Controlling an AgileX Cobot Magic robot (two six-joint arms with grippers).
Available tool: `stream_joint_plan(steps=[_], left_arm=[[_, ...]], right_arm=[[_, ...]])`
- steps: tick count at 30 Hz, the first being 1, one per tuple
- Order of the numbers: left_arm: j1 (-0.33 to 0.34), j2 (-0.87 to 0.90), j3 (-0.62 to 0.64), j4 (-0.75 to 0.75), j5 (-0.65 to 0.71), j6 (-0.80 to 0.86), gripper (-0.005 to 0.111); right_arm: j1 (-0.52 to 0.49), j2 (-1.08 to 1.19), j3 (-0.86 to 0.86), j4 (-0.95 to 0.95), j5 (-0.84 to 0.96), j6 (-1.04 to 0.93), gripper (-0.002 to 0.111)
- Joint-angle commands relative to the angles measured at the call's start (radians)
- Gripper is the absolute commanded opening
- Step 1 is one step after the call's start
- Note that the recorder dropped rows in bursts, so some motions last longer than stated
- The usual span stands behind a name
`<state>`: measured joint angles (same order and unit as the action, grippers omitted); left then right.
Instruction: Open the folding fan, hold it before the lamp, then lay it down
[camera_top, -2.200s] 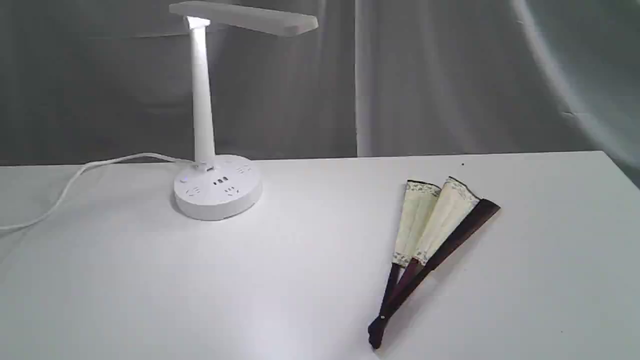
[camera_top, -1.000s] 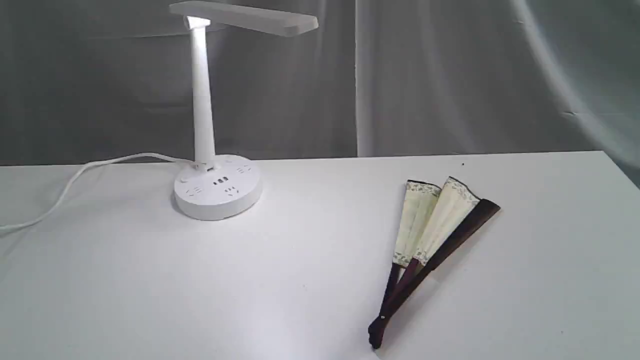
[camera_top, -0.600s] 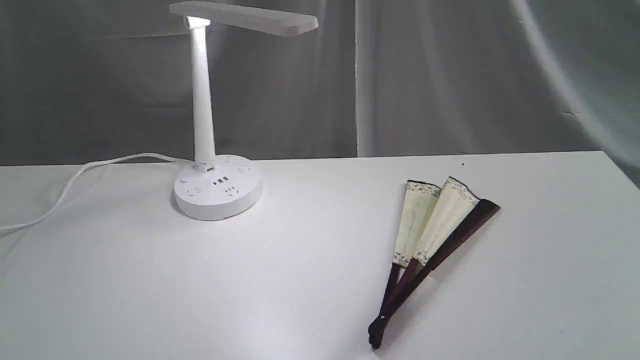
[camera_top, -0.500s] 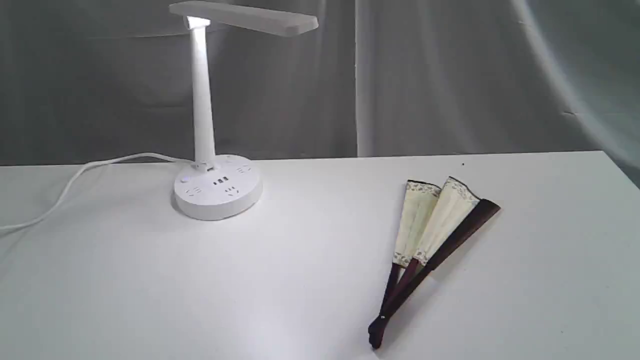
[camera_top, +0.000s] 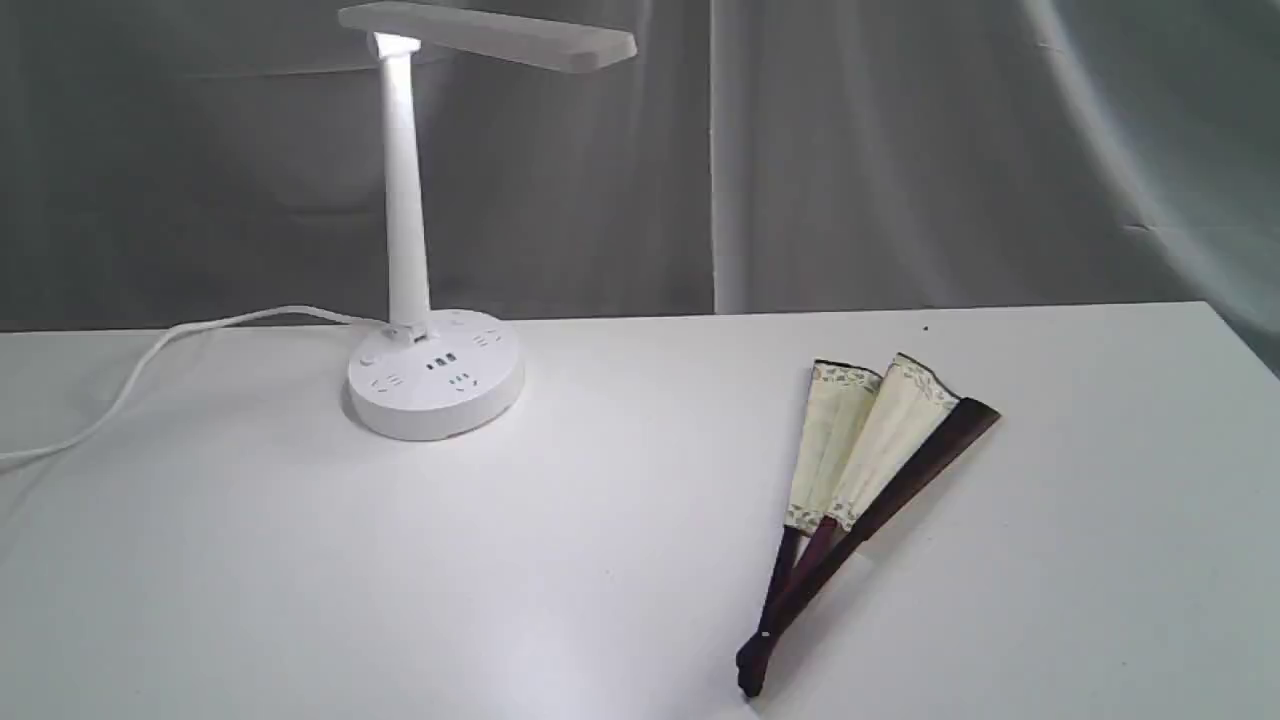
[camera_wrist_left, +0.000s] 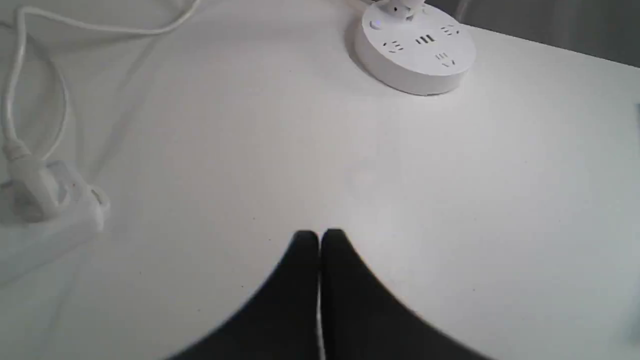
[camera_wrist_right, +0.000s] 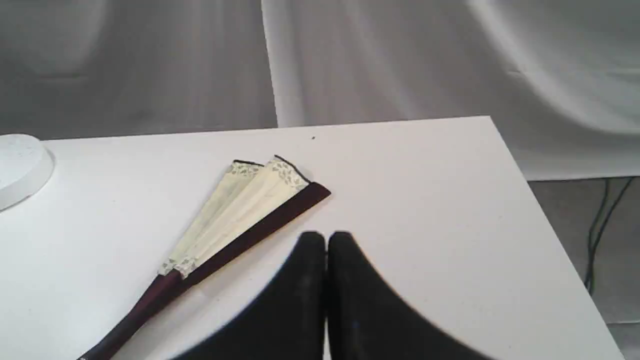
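Observation:
The folding fan (camera_top: 862, 470) lies flat on the right half of the white table (camera_top: 600, 520), only slightly spread, cream pleats and dark maroon guards showing, pivot toward the near edge. The right wrist view shows the same fan (camera_wrist_right: 235, 215), with my right gripper (camera_wrist_right: 326, 240) shut and empty, hovering apart from the maroon guard. The lamp (camera_top: 420, 230) stands lit at the back left, with its bar head over the table. Its round base (camera_wrist_left: 417, 47) appears in the left wrist view, far from my left gripper (camera_wrist_left: 319, 237), which is shut and empty. Neither gripper shows in the exterior view.
A white cord (camera_top: 150, 365) runs from the lamp base off the table's left side to a plug and socket block (camera_wrist_left: 45, 200). Grey curtains (camera_top: 900, 150) hang behind. The table's right edge (camera_wrist_right: 540, 210) drops to the floor, where dark cables lie.

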<state>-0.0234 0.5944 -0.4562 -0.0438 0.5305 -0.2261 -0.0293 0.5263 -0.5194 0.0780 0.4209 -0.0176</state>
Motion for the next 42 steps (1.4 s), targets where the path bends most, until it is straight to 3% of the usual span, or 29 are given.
stream_joint_plan(steps=[1,7,14,20,26,30,35,42], left_arm=[[0.001,0.073,-0.003,-0.010,-0.080,-0.001,0.000],[0.001,0.192,-0.052,-0.028,-0.067,0.006,0.000],[0.001,0.344,-0.180,-0.133,0.023,0.159,0.000],[0.001,0.451,-0.258,-0.160,0.102,0.208,0.000],[-0.001,0.542,-0.283,-0.257,0.133,0.298,0.000],[-0.057,0.575,-0.283,-0.261,0.132,0.307,0.000],[-0.169,0.619,-0.287,-0.235,0.097,0.285,0.000],[-0.311,0.727,-0.369,-0.084,0.171,0.154,0.000]], right_arm=[[-0.003,0.044,-0.004,0.024,-0.051,-0.001,0.000],[-0.003,0.138,-0.004,0.079,-0.041,0.002,0.000],[-0.003,0.278,-0.004,0.094,-0.041,0.002,0.000],[-0.003,0.396,-0.007,0.216,-0.038,-0.014,0.001],[0.032,0.475,-0.007,0.373,-0.035,-0.176,0.022],[0.052,0.517,-0.007,0.457,-0.040,-0.190,0.031],[0.068,0.578,-0.007,0.517,-0.033,-0.192,0.031],[0.068,0.631,-0.007,0.702,-0.012,-0.349,0.031]])
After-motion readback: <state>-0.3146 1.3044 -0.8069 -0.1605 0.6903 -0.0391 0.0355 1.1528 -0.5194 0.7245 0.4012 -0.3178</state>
